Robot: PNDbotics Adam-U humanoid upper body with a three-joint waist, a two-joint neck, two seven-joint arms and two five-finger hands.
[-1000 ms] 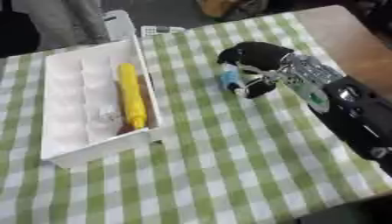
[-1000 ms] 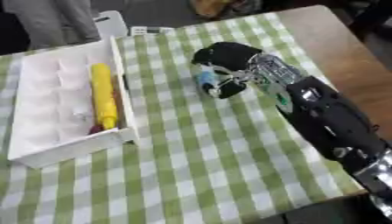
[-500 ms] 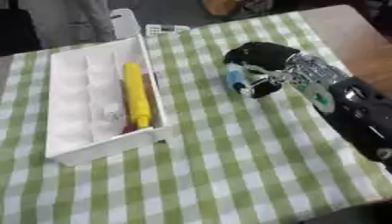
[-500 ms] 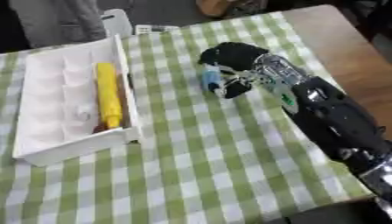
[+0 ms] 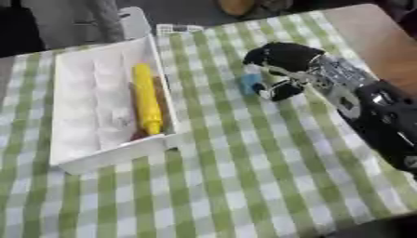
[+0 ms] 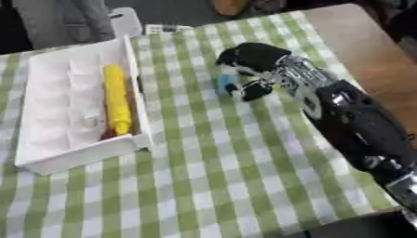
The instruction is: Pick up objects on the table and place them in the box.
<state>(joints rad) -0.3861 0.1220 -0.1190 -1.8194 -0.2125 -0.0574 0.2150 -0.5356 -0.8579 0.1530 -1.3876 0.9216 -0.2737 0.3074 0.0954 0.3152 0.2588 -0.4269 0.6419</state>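
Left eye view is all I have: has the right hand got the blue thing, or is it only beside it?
Observer: In the right eye view the small blue thing sits between the right hand's curled fingers and its thumb, on the side facing the box.
Operator: Anything lying between it and the box?
Observer: That view shows only checked cloth there.
Operator: Where is the box filled?
Observer: The yellow thing lies lengthwise along the wall nearest the hand.
Operator: And the left hand?
Observer: It shows in neither view.
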